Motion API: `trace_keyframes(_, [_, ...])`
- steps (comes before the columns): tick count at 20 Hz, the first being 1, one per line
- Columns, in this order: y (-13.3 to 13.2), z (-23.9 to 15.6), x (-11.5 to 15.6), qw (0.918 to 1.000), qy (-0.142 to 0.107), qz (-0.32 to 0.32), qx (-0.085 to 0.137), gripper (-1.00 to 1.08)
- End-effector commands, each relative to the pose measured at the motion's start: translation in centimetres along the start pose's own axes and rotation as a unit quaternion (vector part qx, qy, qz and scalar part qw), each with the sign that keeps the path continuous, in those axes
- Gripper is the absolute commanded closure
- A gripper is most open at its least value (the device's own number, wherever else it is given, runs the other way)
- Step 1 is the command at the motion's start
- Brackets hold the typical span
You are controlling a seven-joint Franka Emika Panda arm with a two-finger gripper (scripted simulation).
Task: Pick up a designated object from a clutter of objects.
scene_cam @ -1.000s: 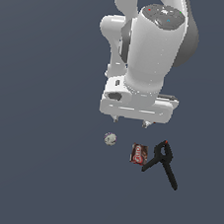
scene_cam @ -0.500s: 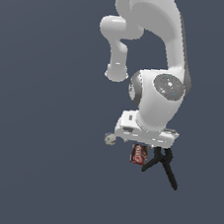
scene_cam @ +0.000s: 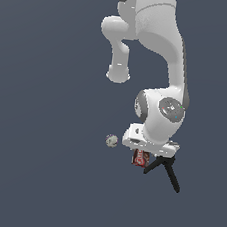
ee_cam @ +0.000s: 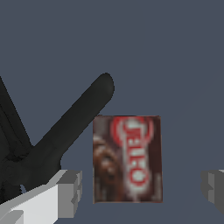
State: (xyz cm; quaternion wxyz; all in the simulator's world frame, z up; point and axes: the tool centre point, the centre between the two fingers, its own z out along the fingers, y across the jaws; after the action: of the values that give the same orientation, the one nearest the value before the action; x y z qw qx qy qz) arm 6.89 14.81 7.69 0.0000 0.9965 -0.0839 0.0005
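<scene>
From the exterior view, the white robot arm is bent low over the dark grey table, its jaws hidden behind the wrist. Peeking out just beneath sits one small flat dark red-brown box with a white and red label. One black long-handled spring clamp lies just beside it on the exterior view's right, and one pale speckled ball rests apart on the left.

In the wrist view, the jaws stand released, one grey fingertip on each side of the box, not touching it. A clamp handle slants just beside the box.
</scene>
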Motion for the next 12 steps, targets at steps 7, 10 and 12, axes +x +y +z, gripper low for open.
trace_keyframes(7, [-0.4, 1.1, -0.2, 1.0, -0.001, 0.002, 0.0, -0.92])
trace_keyframes(10, [-0.4, 1.8, -0.2, 1.0, -0.001, 0.002, 0.0, -0.92])
trace_keyframes(12, [-0.4, 2.6, -0.3, 1.0, -0.001, 0.003, 0.0, -0.92])
